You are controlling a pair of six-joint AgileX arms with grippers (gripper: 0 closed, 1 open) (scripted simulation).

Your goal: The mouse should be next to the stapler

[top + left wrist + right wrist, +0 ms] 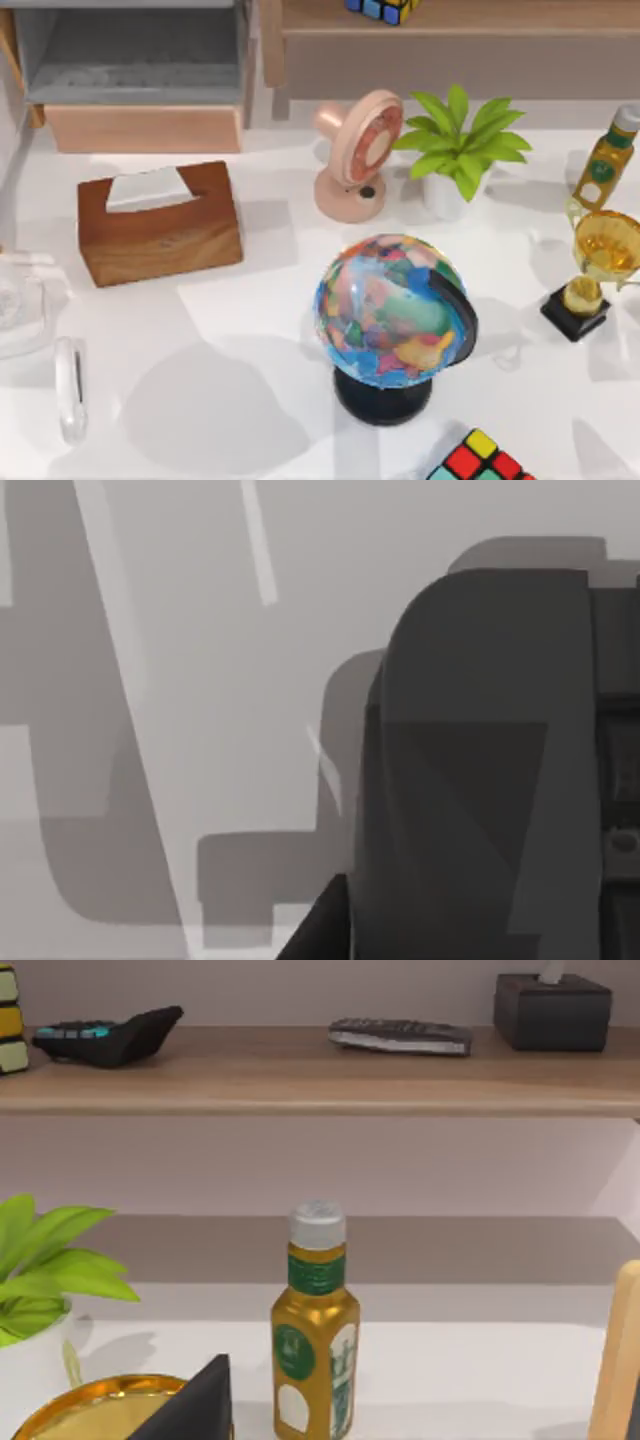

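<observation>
White table [250,330] runs across the top view, with a wooden tissue box [160,225] toward its left and a pink fan [355,155] behind the centre. A plant [455,145] stands just right of the fan. A globe [395,315] on a black foot stands near the middle. At the right edge a bottle [607,160] stands behind a gold trophy [600,260], and a cube [480,460] sits at the near edge, right of the globe's foot. A clear, glassy piece [70,390] lies at the far left, and a grey cabinet [140,70] stands behind the tissue box. Where the mouse and the stapler lie I cannot tell. In the left wrist view a dark rounded mass, seemingly part of the left hand [480,780], looms close over a pale grey surface crossed by shadows; whether that hand is apart or together I cannot tell. In the right wrist view the bottle [315,1330] stands upright on the table, with the plant's leaves [45,1270] and the trophy's gold cup [95,1410] to one side of it. A dark wedge [195,1405] juts up beside the cup, perhaps part of the right hand, whose state I cannot tell. On the shelf [320,1080] above lie a calculator [110,1035], a keyboard [400,1035] and a dark box [552,1010].
</observation>
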